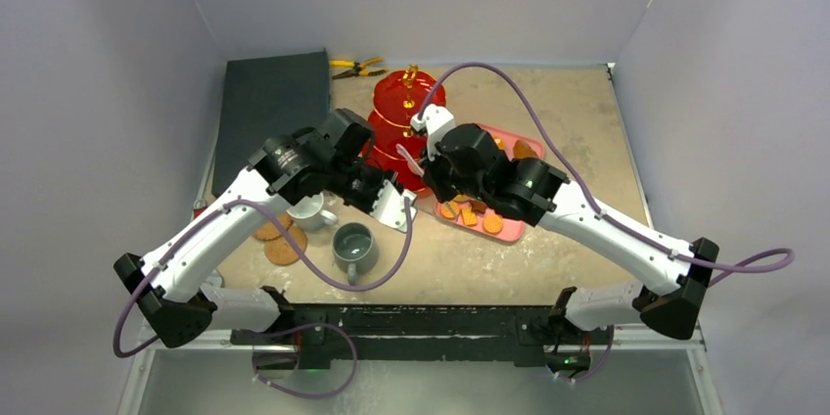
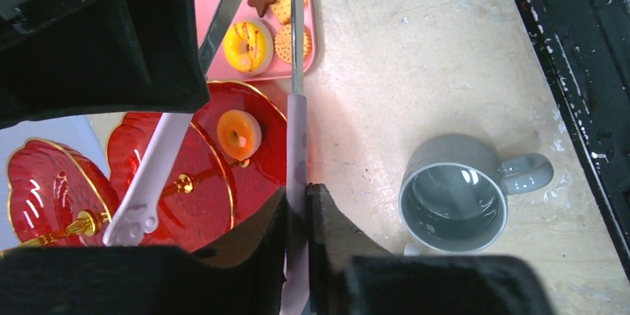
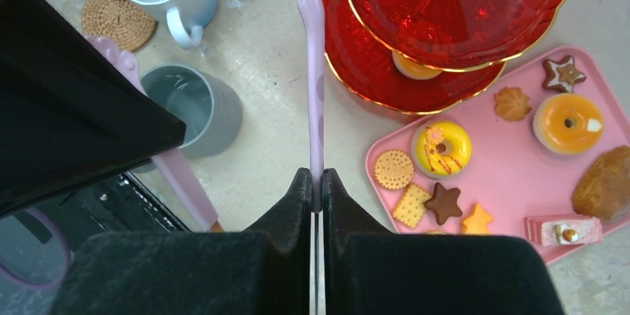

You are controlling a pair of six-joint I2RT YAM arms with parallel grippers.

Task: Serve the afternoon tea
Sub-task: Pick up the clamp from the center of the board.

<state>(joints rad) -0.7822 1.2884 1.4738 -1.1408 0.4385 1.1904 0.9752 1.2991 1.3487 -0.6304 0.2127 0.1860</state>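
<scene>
Nearest us on the tabletop (image 1: 568, 112) stand a grey mug (image 1: 353, 247), a white mug (image 1: 309, 210) and two cork coasters (image 1: 285, 251). Past them the left fingers (image 2: 338, 237) pinch a lilac-handled utensil (image 2: 297, 137); the right fingers (image 3: 293, 215) pinch a second lilac utensil (image 3: 316, 92). Beyond, biscuits (image 3: 394, 169) fill a pink tray (image 3: 505, 166) beside the red stand (image 1: 396, 97), whose lowest tier carries one orange pastry (image 2: 238, 134).

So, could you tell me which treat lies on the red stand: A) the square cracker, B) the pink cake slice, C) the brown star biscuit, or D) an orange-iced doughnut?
D: the left wrist view shows an orange-iced doughnut on the red three-tier stand's plate; the others lie on the pink tray.
</scene>
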